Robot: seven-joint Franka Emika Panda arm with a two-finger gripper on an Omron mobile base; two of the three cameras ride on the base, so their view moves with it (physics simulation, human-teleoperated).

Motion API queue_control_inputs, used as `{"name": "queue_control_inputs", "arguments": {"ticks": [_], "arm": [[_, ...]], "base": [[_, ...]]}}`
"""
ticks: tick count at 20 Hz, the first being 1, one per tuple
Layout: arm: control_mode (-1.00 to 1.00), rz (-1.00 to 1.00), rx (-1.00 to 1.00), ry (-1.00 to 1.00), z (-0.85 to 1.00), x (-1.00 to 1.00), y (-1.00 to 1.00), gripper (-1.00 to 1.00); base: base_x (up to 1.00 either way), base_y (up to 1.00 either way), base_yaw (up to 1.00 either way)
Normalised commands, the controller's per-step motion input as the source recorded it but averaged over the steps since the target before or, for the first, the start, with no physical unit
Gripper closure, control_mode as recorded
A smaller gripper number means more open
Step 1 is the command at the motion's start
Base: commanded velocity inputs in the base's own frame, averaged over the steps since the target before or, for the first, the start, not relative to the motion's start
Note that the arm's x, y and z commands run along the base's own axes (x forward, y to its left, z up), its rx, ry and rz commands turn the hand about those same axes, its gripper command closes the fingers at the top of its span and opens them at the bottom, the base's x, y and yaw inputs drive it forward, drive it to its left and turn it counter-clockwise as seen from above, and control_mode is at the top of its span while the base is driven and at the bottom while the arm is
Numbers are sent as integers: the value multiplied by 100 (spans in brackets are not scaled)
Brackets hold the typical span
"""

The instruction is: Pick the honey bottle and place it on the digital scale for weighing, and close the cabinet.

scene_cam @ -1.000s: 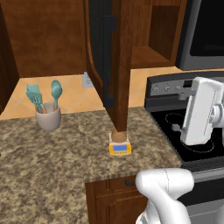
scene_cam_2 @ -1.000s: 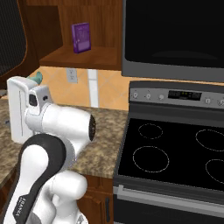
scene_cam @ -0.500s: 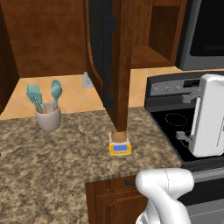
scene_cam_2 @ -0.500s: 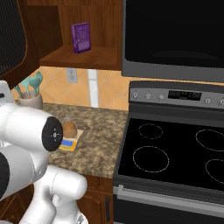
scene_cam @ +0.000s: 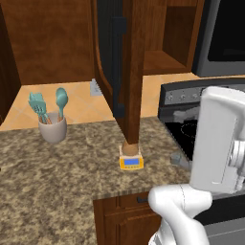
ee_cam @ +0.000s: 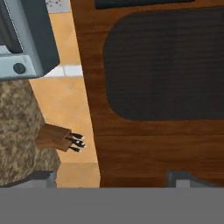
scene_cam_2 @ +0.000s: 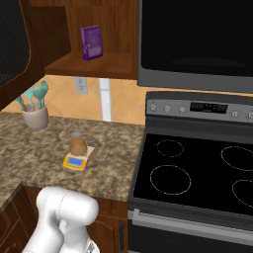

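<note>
The hand (ee_cam: 111,177) faces a dark reddish-brown cabinet door at close range. Its two grey fingertips (ee_cam: 41,177) sit far apart at the bottom of the hand view — spread wide, with nothing between them. Whether they touch the wood cannot be told.

In the hand view, the door's dark inset panel (ee_cam: 168,65) lies ahead of the hand. To one side of the door's edge are an orange tiled wall, a wooden knife block (ee_cam: 54,138) with black handles, a strip of speckled table, and the corner of a grey appliance (ee_cam: 26,39).

In the left base view, the white arm's large end segment (scene_cam: 217,143) stands over the black stove (scene_cam: 189,131), well to the right of the task's things.

The honey bottle (scene_cam_2: 78,144) — small, rounded, amber-brown — stands upright on the digital scale (scene_cam_2: 75,161), a small yellow-orange square with a blue display, on the speckled brown table (scene_cam_2: 29,163). In the left base view the scale (scene_cam: 131,161) sits just under the lower edge of the cabinet (scene_cam: 125,72) door, which hangs open, swung out over the table, its long black handle (scene_cam: 117,67) vertical.

Farther back, a beige cup of teal utensils (scene_cam: 51,125) stands at the left. A purple box (scene_cam_2: 92,42) rests on the open shelf above, beside a dark microwave (scene_cam_2: 197,42).
</note>
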Motion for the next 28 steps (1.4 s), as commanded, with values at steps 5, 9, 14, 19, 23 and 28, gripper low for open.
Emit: {"name": "queue_control_inputs", "arguments": {"ticks": [5, 9, 14, 19, 23, 28], "arm": [[-100, -40, 7, -25, -56, 19, 100, -100], [-100, -42, 0, -25, -60, 53, 86, -100], [-100, -40, 0, -28, -50, 53, 56, -100], [-100, -35, 0, -20, -24, 65, 21, -100], [-100, -21, 1, 0, -19, 81, 0, -100], [-100, -15, 5, -14, -13, 64, 29, -100]], "base": [[0, 0, 0], [0, 0, 0], [0, 0, 0], [0, 0, 0], [0, 0, 0], [0, 0, 0]]}}
